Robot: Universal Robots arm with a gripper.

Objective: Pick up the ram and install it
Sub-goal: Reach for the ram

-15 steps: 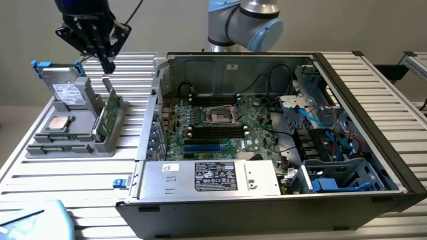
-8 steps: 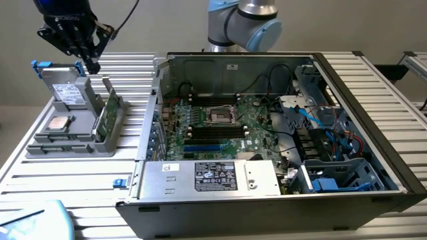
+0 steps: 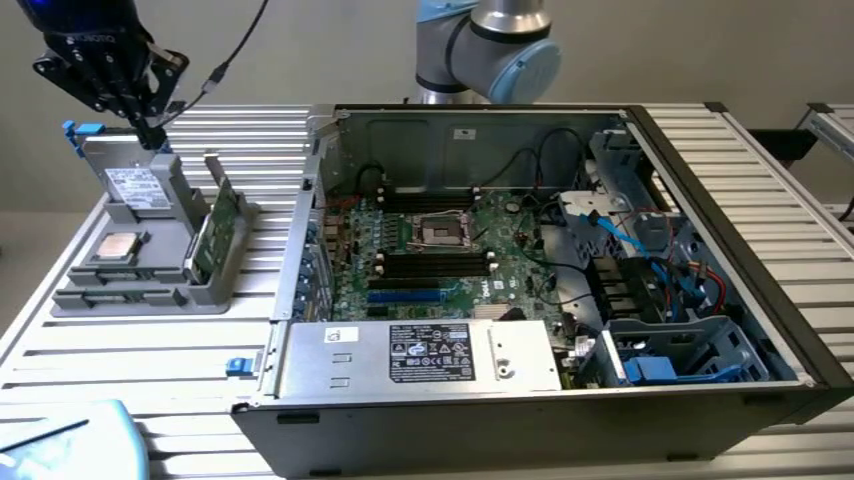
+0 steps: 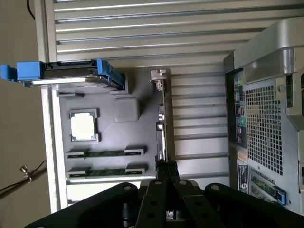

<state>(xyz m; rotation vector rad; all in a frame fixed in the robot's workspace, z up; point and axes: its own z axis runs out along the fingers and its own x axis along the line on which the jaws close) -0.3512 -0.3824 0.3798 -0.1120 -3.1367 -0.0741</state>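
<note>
The ram [image 3: 218,228] [image 4: 163,130] stands on edge in a grey holder tray [image 3: 80,298], in front of the processor chip, on the slatted counter [image 3: 160,350]. The pincer [image 3: 151,135] [image 4: 166,166], pressed together and empty, hangs above the tray's drive [image 3: 138,187], apart from the ram.

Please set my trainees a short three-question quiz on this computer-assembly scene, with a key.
1. True or false: the hand is gripping the ram.
2. Fill in: the clips at the ends of the drive are coloured ___.
3. Where does the silver processor chip lie? A) on top of the drive; B) in the grey holder; C) in the hand.

Key:
1. False. The ram stands in the grey holder, and the hand is shut and empty above it.
2. Blue.
3. B.
</note>
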